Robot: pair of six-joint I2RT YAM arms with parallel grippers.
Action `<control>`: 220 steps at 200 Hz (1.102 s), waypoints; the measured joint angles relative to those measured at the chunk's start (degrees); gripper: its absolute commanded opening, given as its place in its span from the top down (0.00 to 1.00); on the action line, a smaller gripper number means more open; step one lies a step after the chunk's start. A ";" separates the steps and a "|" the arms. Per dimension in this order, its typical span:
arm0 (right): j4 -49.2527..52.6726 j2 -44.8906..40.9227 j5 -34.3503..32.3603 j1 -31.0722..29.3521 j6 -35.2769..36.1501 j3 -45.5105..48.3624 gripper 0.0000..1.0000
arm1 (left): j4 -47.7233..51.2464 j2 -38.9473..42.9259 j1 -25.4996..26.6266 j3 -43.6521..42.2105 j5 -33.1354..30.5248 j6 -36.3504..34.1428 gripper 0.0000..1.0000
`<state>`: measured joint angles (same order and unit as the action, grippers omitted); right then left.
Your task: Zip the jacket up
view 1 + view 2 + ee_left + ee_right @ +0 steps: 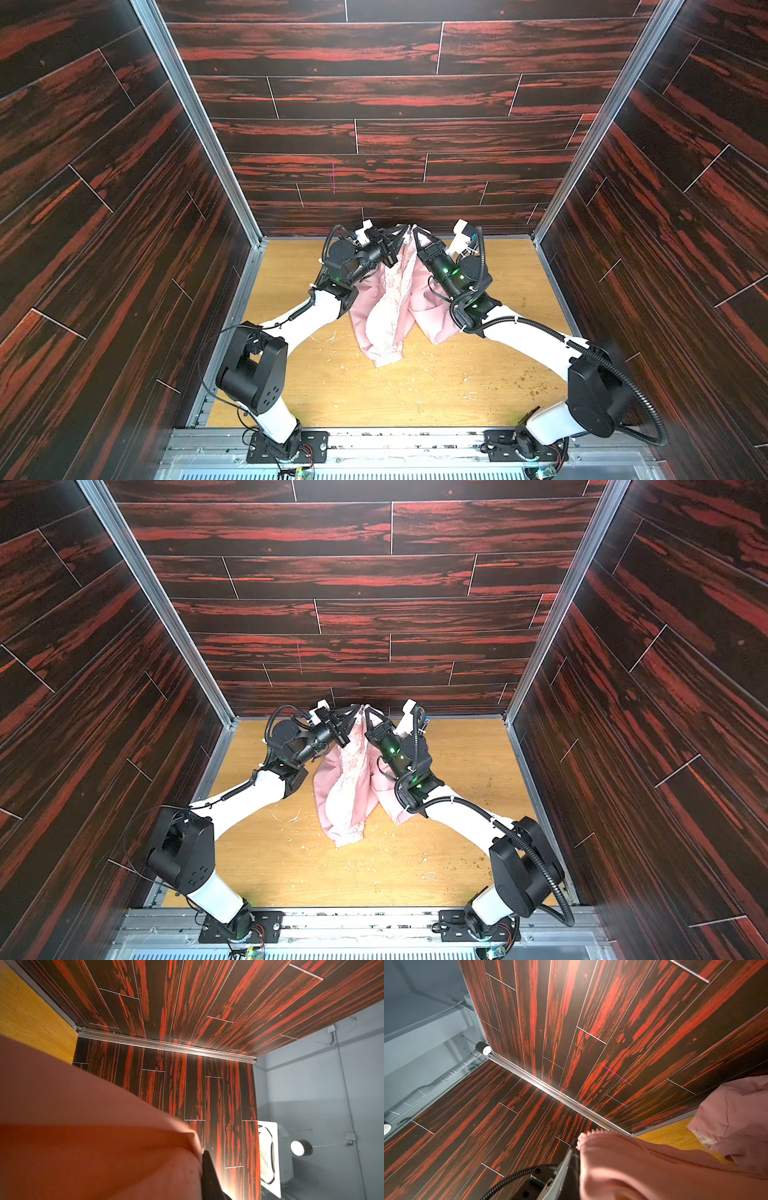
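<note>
Dark red plank walls [395, 95] stand at nine, twelve and three o'clock around a scuffed tan wood floor [374, 399].

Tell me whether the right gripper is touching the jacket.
Touching. In the right wrist view the jacket lies pinched against a finger of the right gripper. In both top views its raised end hangs from that gripper.

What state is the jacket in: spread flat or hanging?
The jacket hangs bunched: left gripper and right gripper pinch its top raised; lower end rests on the table.
</note>
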<state>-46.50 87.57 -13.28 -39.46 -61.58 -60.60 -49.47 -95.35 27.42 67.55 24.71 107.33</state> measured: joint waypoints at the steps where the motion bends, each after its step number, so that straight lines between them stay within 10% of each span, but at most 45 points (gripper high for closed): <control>1: 0.02 -0.04 0.00 0.00 0.00 0.00 1.00 | 0.00 0.00 0.00 0.00 0.00 -0.02 1.00; 220: 6.64 -4.28 5.16 0.59 -4.39 -1.29 1.00 | -6.54 -0.09 0.13 -0.81 1.18 -0.31 1.00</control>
<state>-39.86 83.29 -8.12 -38.87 -65.98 -61.89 -56.01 -95.44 27.55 66.74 25.89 107.02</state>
